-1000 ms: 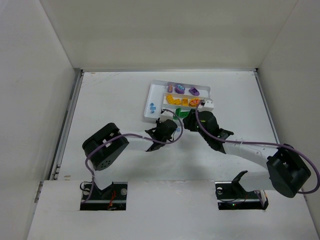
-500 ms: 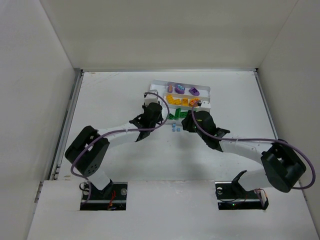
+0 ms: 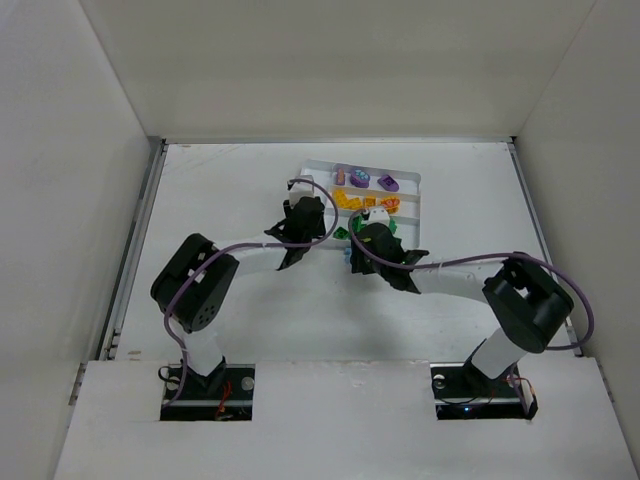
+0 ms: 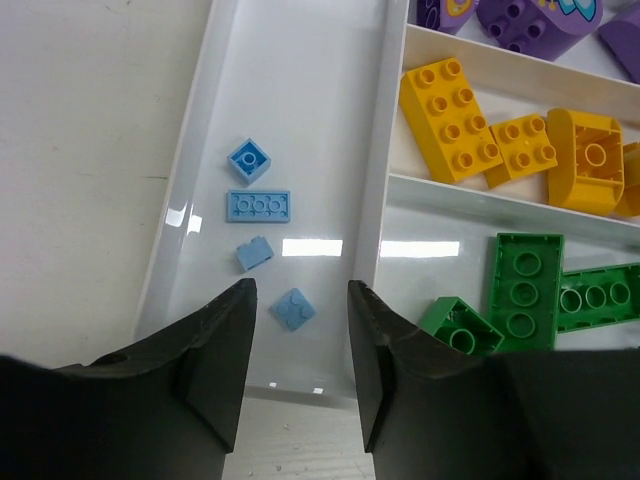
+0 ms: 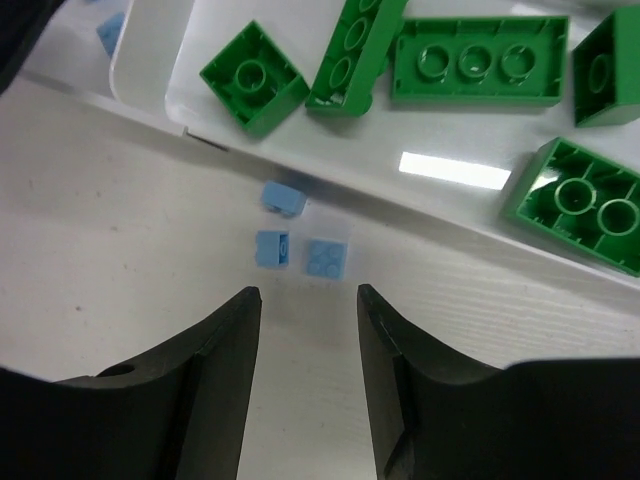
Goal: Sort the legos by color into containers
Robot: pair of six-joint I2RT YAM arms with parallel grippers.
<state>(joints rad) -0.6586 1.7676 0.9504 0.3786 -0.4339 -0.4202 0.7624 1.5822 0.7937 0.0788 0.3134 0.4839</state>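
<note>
Pale-blue small plastic bricks [image 5: 328, 258], three, loose on counter [image 5: 100, 220], just near of white plastic compartment tray [image 5: 140, 60]. Four like bricks [image 4: 259, 206] lie in tray's left section [image 4: 300, 100]. Your right hand [image 5: 308, 300] hovers over loose three, fingers spread, empty. Left hand [image 4: 300, 300] spread, empty, above left section. Risks: bricks tiny and clustered, so closing may pinch two or flick one against tray wall. Arms crowd together, so they may collide.

- plain white tray [image 4: 300, 60]
- pale blue bricks [image 4: 258, 206]
- yellow-orange bricks [image 4: 450, 120]
- bright green bricks [image 4: 523, 290]
- purple bricks [image 4: 520, 15], bluish print on one
- whitish table [image 5: 120, 230], kinda streaky
</note>
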